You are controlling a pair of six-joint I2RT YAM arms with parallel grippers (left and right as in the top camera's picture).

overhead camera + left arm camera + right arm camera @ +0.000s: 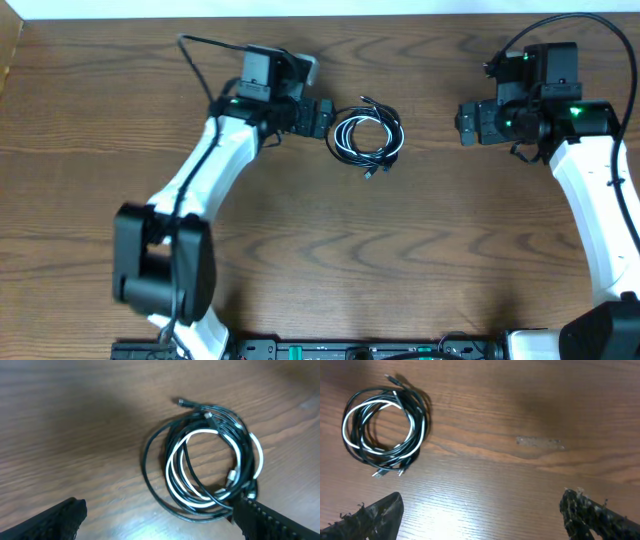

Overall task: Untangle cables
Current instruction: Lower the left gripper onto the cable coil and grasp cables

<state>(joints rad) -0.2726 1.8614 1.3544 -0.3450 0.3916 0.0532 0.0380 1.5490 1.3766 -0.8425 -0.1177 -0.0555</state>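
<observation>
Two dark, textured fingers of the left gripper (159, 506) are seen at the bottom of its wrist view, spread wide with nothing between them. One finger overlaps the edge of the cables (245, 450); whether it touches them cannot be told. The cables (several black, one white) are wound together in one round coil, with small plug ends poking out, lying flat on the brown wood-grain table (300, 250). From overhead, the coil is seen just beside the left gripper. The right gripper (481, 497) is likewise spread and empty, well apart from the coil. A pale smear (540, 441), possibly tape residue, is seen on the wood.
</observation>
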